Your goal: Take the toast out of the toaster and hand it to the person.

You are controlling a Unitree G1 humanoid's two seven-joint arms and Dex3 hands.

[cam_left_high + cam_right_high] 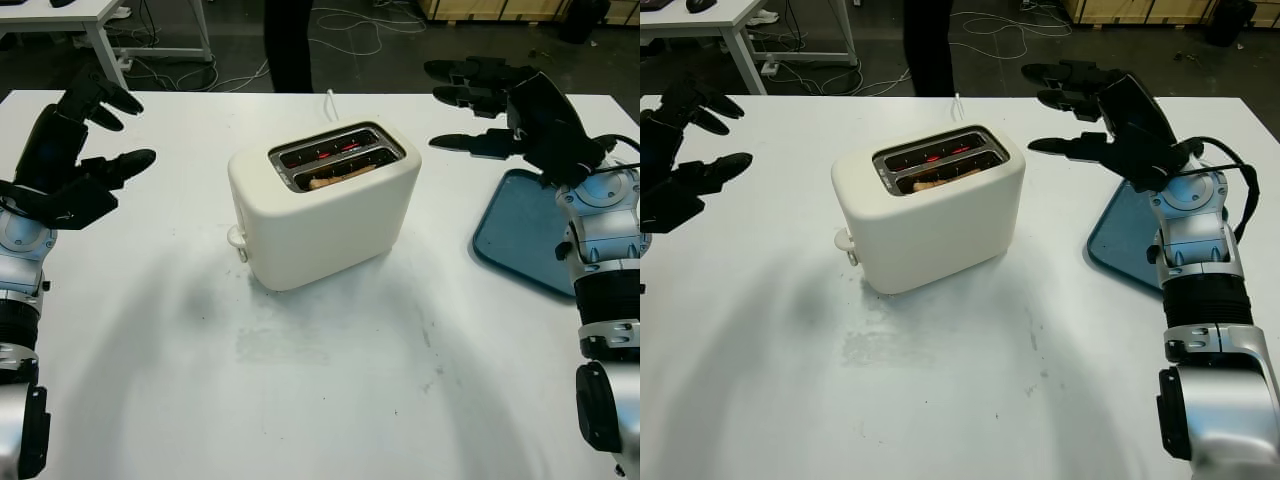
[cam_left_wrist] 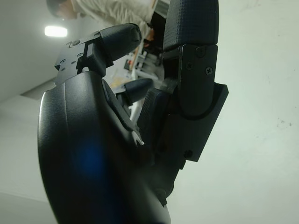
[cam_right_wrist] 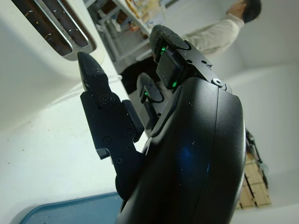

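Both silver arms came up from the near edge of the white bench (image 1: 300, 400), one at each side. At the left edge was the left hand (image 1: 70, 160), black, raised above the bench. It was open and held nothing. At the right side was the right hand (image 1: 1110, 125), also black, up in the air toward the far right corner. It was open too, and it held nothing. Its fingers (image 1: 1065, 148) pointed toward the middle of the bench, well apart from the toaster.

Under the right arm lay a blue tray (image 1: 520, 235), close to the right edge of the bench.

Near the middle of the bench stood a cream toaster (image 1: 325, 205), turned a little at an angle. It had two slots on top. The slot farther from the robot glowed red inside. The toast (image 1: 340, 177) sat low in the nearer slot, with just its brown top showing. A small round knob (image 1: 237, 238) stuck out of the toaster's left end. A white cord (image 1: 330, 102) ran from behind the toaster toward the far edge.

Past the far edge, a person (image 1: 288, 45) in a light top and dark trousers stood on the floor. More cables (image 1: 345, 30) lay on the floor there. Another white table (image 1: 70, 20) stood off past the far left corner.
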